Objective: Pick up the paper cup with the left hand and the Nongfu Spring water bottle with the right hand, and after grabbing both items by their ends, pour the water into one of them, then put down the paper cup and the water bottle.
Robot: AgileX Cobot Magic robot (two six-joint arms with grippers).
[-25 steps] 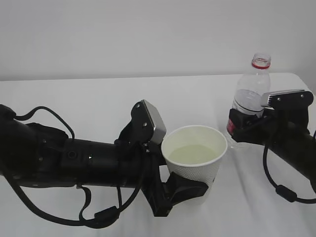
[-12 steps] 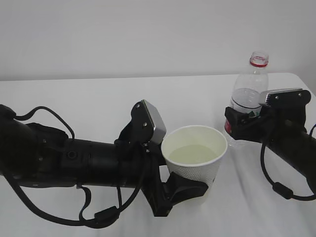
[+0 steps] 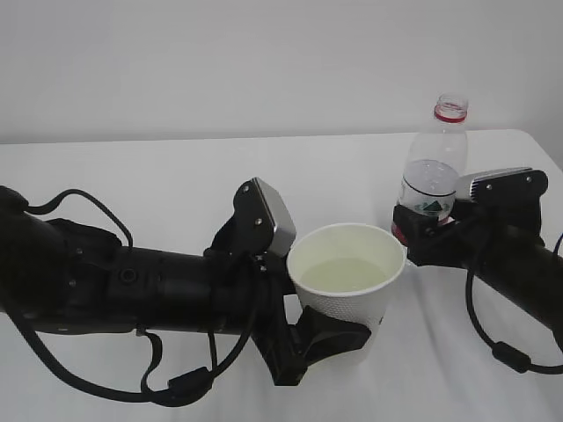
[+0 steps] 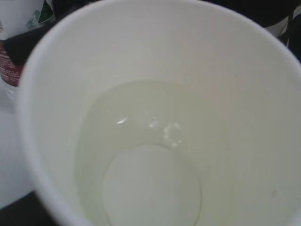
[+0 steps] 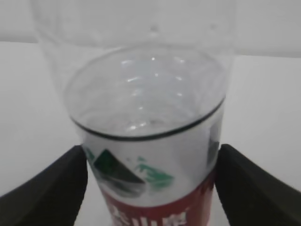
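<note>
On the right of the table (image 3: 176,176), the bottle (image 3: 433,171) stands upright, uncapped, water (image 5: 146,94) filling it to just above the label. The right hand (image 3: 420,230) has its fingers (image 5: 47,188) spread to either side of the label, a thin gap showing at each; I judge the bottle released, resting on its own base. The risk here is the retreat: a finger dragging along the label could tip an open bottle and spill what is left. Near the middle, the cup (image 3: 346,281) sits clamped low on its wall by the left hand (image 3: 327,338), jaws pinching it, with water filling it to about half. Whether its base touches the table I cannot tell. A squeeze too firm could buckle the paper wall; letting go while it hangs above the surface, or tilted, could slop water out. Cup and bottle stand near each other, so either arm swinging wide might knock the other's item.
</note>
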